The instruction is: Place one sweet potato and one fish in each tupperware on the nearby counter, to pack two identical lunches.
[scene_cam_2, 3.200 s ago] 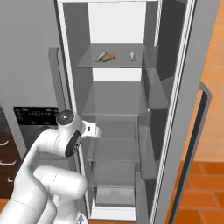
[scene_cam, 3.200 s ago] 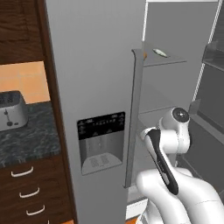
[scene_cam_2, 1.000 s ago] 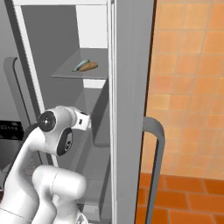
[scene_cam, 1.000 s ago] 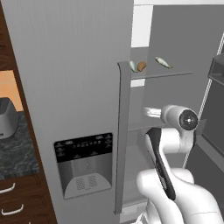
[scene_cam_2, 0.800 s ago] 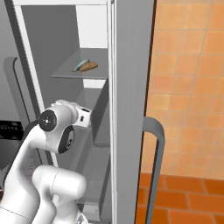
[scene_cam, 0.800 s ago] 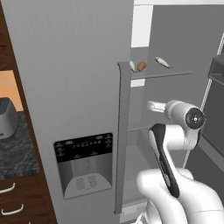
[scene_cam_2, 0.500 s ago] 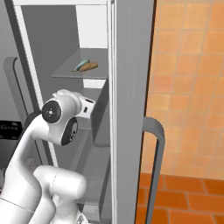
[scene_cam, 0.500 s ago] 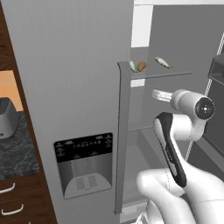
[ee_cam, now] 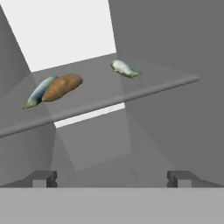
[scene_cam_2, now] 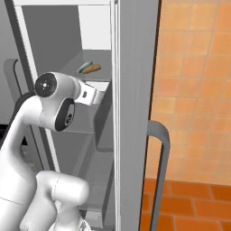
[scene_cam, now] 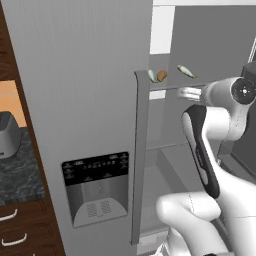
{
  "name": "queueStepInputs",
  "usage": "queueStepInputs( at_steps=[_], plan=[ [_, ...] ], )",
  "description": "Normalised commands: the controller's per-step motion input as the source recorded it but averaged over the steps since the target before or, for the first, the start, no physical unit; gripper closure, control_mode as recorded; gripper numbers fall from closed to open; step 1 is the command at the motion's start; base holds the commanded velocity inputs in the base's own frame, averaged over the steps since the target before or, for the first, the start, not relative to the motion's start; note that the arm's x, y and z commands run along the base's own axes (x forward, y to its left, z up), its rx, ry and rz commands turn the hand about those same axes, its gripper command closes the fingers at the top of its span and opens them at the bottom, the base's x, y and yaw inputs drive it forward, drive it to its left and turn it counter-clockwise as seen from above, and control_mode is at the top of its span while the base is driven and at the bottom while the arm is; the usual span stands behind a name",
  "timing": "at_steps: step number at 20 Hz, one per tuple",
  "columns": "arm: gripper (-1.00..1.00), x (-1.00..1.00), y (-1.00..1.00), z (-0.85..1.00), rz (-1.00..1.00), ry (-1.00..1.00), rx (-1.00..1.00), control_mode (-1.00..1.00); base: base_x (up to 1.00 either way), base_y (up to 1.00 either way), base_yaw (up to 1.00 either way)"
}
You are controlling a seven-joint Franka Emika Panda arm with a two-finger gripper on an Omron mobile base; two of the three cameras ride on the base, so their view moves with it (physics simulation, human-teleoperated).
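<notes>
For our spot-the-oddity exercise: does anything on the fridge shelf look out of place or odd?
Nothing is spilled or damaged. One oddity: the sweet potato lies pressed against a fish on the glass shelf, while a second fish lies apart. The open gripper holds nothing.

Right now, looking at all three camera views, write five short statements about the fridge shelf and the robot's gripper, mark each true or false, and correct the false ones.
1. A sweet potato lies on the fridge shelf. True.
2. The sweet potato lies apart from both fish. False: one fish lies right against it; the other fish lies apart, further along the shelf.
3. The gripper holds a fish. False: its fingertips are spread wide with nothing between them.
4. The gripper is below the level of the shelf. True.
5. The fridge door with the dispenser panel stands open. False: that door is shut; the food sits in the open compartment beside it.
</notes>
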Motion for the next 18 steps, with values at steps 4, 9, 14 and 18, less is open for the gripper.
queueStepInputs(
  at_steps=[4, 9, 14, 18],
  plan=[
    [-1.0, 0.0, 0.01, 0.0, 0.01, 0.01, -0.02, -1.0, 0.0, 0.0, 0.0],
    [-1.0, 0.05, 0.01, 0.29, 0.11, 0.01, -0.11, -1.0, 0.0, 0.0, 0.0],
    [-1.0, 0.12, 0.02, 0.45, 0.08, 0.02, -0.11, -1.0, 0.0, 0.0, 0.0],
    [-1.0, 0.22, -0.13, 0.02, 0.0, 0.03, 0.0, -1.0, 0.0, 0.0, 0.0]
  ],
)
